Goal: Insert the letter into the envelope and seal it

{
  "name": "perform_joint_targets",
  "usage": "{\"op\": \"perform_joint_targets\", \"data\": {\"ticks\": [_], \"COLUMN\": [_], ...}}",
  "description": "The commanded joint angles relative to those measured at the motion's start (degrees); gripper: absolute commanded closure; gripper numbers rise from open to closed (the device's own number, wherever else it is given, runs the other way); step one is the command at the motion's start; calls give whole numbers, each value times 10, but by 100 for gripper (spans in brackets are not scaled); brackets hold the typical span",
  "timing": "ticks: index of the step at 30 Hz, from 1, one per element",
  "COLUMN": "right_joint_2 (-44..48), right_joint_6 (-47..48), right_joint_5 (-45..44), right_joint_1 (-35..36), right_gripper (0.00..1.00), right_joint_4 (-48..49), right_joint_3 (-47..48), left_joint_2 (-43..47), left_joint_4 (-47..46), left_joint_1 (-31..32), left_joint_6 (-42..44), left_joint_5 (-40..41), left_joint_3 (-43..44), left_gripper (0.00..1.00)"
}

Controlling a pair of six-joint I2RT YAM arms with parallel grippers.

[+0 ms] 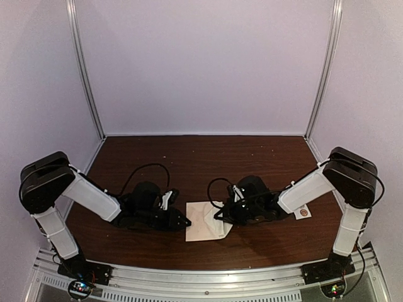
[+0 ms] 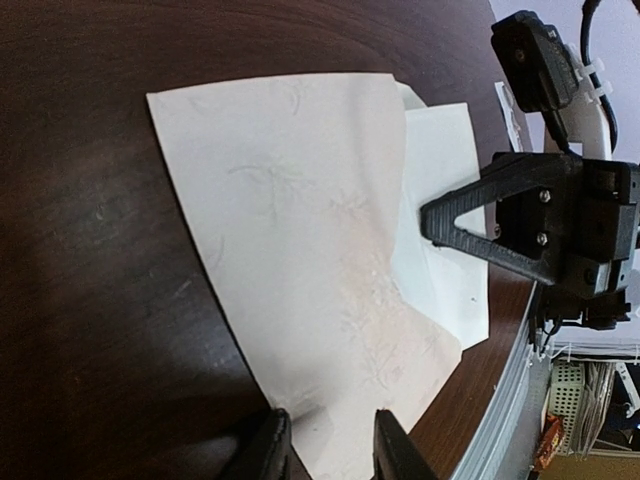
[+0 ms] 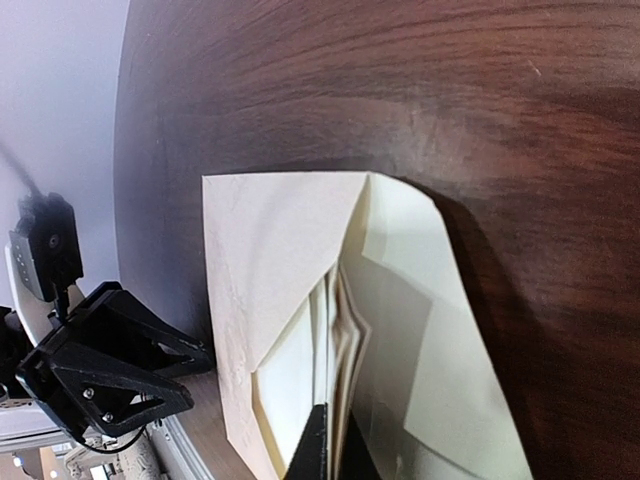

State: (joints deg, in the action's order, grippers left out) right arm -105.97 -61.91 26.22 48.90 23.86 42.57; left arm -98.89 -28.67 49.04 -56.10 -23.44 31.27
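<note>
The left gripper (image 2: 330,428) stood nearest, its fingers partly apart and straddling the near edge of the envelope (image 2: 290,250), probably to keep it from sliding; nothing showed them pinching it. The envelope lay flat on the table (image 2: 100,300). From its far side the paler letter (image 2: 445,170) stuck out, only part of it inside. Beyond, the right gripper (image 2: 430,220) had its jaws closed to a point resting on the letter at the envelope's mouth, likely placed there to feed the sheet in. Whether it pinched a layer or only pressed, I could not tell.
</note>
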Motion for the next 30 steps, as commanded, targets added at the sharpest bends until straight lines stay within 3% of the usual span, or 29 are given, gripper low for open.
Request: {"op": "perform_joint_targets", "data": {"ticks": [1,4,13,16,21,30], "right_joint_2": [2,25,103,122,133,93], "right_joint_6": [19,46,128,143,150,139], "right_joint_5": [2,-24,-115,-153,-161,-116], "right_joint_1": [4,4,4,4,4,9], "right_gripper": [100,99,67,62,64,72], "right_joint_4": [-13,-73,-248,-297,-317,-255], "right_joint_3": [16,29,65,74,72,59], "left_joint_2": [1,23,58,60,53,26], "left_joint_4": [-15,-1,58,59,54,29], "left_joint_1": [-4,-4,-5,-5,-4,-4], "left_joint_6": [-3,0,27,27,25,15], "left_joint_5": [6,23,51,51,50,36], "left_joint_3": [3,-2,15,22,27,27], "left_gripper": [72,72,67,67,66,67]}}
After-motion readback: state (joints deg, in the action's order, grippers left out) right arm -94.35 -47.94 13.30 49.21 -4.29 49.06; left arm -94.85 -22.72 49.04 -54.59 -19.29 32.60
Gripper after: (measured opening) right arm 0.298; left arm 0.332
